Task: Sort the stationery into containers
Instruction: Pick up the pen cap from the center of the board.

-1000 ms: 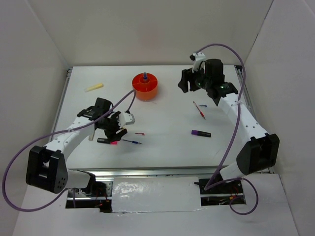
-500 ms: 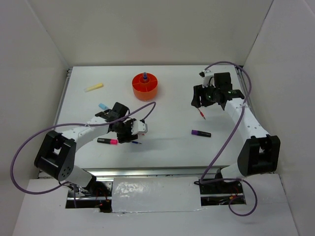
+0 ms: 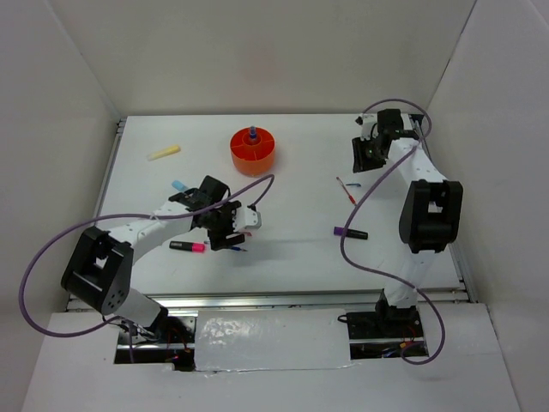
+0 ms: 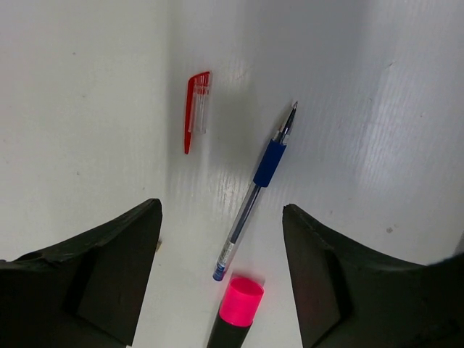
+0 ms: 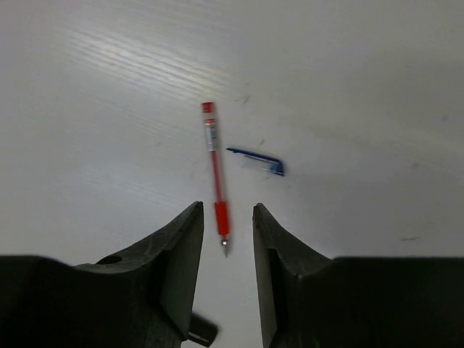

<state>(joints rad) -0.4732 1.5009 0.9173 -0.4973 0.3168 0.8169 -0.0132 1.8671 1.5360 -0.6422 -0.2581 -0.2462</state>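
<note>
Two arms, top view: left gripper point(image 3: 225, 236) sits low over the near-left clutter; right gripper point(image 3: 361, 161) is at the far right, above the table point(image 3: 292, 215).
Pot, top view: orange pot point(image 3: 253, 152) stands far centre, well apart from both grippers; something small stands in its central tube, too small to name.
Loose items, top view: yellow stick point(image 3: 164, 153) far left; blue-capped bottle point(image 3: 180, 185) beside the left arm; highlighter point(image 3: 187, 246) just left of the left gripper; red pen point(image 3: 347, 191) and purple marker point(image 3: 350, 232) lie on the right side.
Jaws, left wrist: spread wide, nothing between them.
Targets, left wrist: blue pen point(image 4: 257, 192) lies diagonally ahead of the fingers, butt end just beside the highlighter's pink cap; red cap point(image 4: 196, 110) lies apart, further out.
Blue pen handling: looks light, stiff and thin, with a smooth clear barrel that will likely roll. Best hold is probably the blue grip sleeve, jaws set across the barrel.
Jaws, right wrist: narrow gap, not touching, holding nothing.
Targets, right wrist: red pen lies on the table in line with the gap, tip towards the camera; blue clip point(image 5: 257, 159) lies just beside it, not touching.
Red pen handling: same build, light and slick. Red sleeve near the tip looks the best pinch.
Risk: thin barrel flat on the table, so fingertips must go right down or it skates off.
</note>
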